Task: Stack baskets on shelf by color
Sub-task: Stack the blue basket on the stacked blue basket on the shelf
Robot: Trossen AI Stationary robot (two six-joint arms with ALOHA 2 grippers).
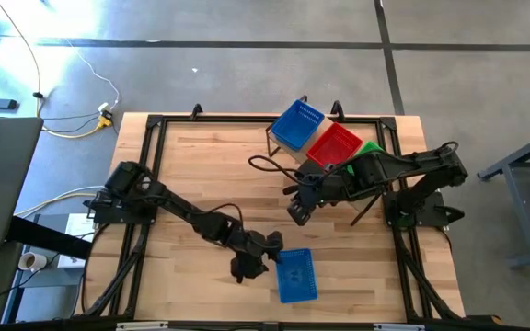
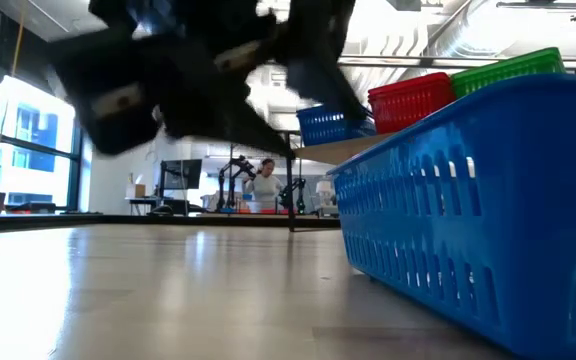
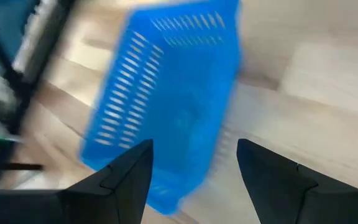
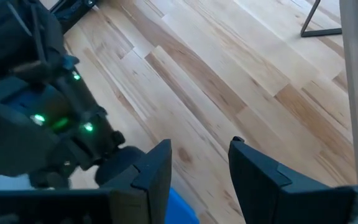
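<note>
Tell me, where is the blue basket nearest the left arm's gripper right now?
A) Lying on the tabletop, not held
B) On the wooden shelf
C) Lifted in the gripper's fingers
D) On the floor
A: the blue basket lies on the tabletop beside the open left gripper, whose fingers are empty.

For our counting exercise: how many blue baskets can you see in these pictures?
2. One blue basket lies on the table near the front edge, beside the left gripper. The other sits on the shelf at the back. More may be nested unseen.
</note>
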